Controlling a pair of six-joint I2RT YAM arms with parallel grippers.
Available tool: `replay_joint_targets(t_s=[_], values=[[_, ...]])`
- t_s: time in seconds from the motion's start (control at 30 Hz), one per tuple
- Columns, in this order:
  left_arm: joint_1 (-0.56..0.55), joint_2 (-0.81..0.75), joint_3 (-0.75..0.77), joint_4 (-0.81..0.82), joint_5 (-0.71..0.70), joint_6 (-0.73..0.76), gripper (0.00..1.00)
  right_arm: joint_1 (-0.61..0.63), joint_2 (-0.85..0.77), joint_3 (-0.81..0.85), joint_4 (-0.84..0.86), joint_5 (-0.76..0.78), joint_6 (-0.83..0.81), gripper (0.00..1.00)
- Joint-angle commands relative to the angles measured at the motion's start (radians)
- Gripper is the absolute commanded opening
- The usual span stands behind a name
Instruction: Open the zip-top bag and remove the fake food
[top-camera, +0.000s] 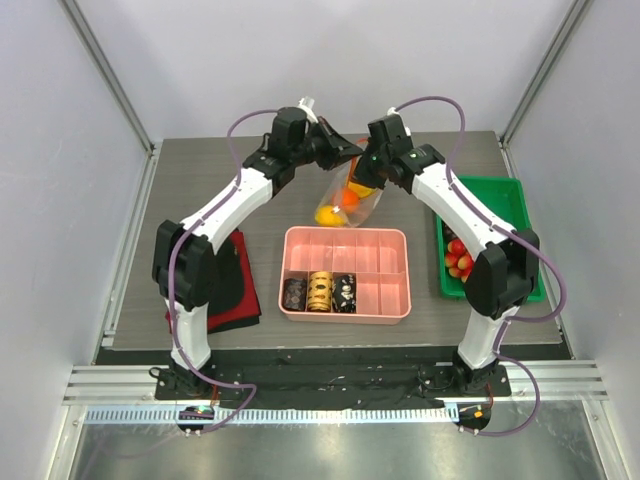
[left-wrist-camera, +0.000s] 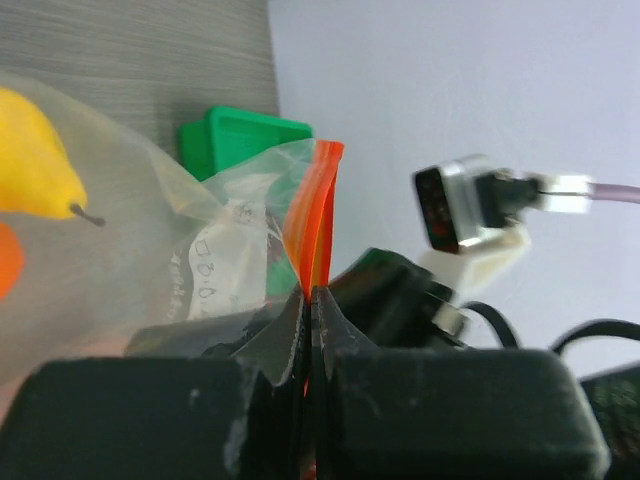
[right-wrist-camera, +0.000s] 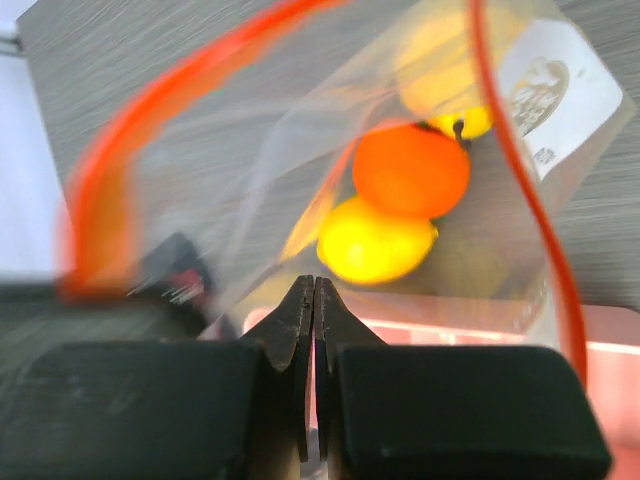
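Observation:
The clear zip-top bag (top-camera: 352, 198) hangs in the air between my two grippers, above the far side of the pink tray. Yellow and orange fake food (top-camera: 340, 205) sits in its lower end. My left gripper (top-camera: 345, 157) is shut on the red-orange zip strip (left-wrist-camera: 318, 215); a yellow fruit (left-wrist-camera: 35, 160) shows through the bag (left-wrist-camera: 190, 240). My right gripper (top-camera: 366, 172) is shut on nothing, at the bag's open mouth (right-wrist-camera: 314, 290). In the right wrist view the zip strip (right-wrist-camera: 95, 170) curves wide apart, with an orange fruit (right-wrist-camera: 410, 170) and a yellow fruit (right-wrist-camera: 375, 242) inside.
A pink compartment tray (top-camera: 390, 242) holds three dark and gold patterned cylinders (top-camera: 319, 292). A green bin (top-camera: 500, 200) at the right holds red fruit pieces (top-camera: 458, 258). A red and black cloth (top-camera: 235, 285) lies at the left.

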Motion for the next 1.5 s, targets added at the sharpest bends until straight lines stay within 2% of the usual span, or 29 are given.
replay_joint_targets(t_s=[0.0,0.3,0.57,0.8,1.0,1.27,1.47], values=[[-0.031,-0.022,0.087,0.097,-0.020,-0.077,0.00,-0.046,-0.074,0.008,-0.007,0.040,-0.022,0.05],[-0.043,0.009,0.031,0.100,-0.028,-0.080,0.00,-0.081,-0.008,0.130,-0.086,-0.058,0.033,0.05],[-0.042,0.024,-0.009,0.178,-0.003,-0.081,0.00,-0.101,0.053,0.141,-0.096,-0.121,0.077,0.05],[-0.045,0.024,-0.041,0.242,0.031,-0.127,0.00,-0.109,0.117,0.095,-0.019,-0.124,0.056,0.05],[-0.043,0.000,-0.097,0.242,0.020,-0.114,0.00,-0.109,0.196,0.144,-0.013,-0.089,0.014,0.06],[-0.002,0.000,-0.101,0.203,0.026,-0.065,0.00,-0.096,0.230,0.097,-0.030,-0.037,-0.085,0.19],[0.029,0.018,-0.100,0.184,0.034,-0.049,0.00,-0.090,0.217,0.069,-0.025,0.100,-0.157,0.29]])
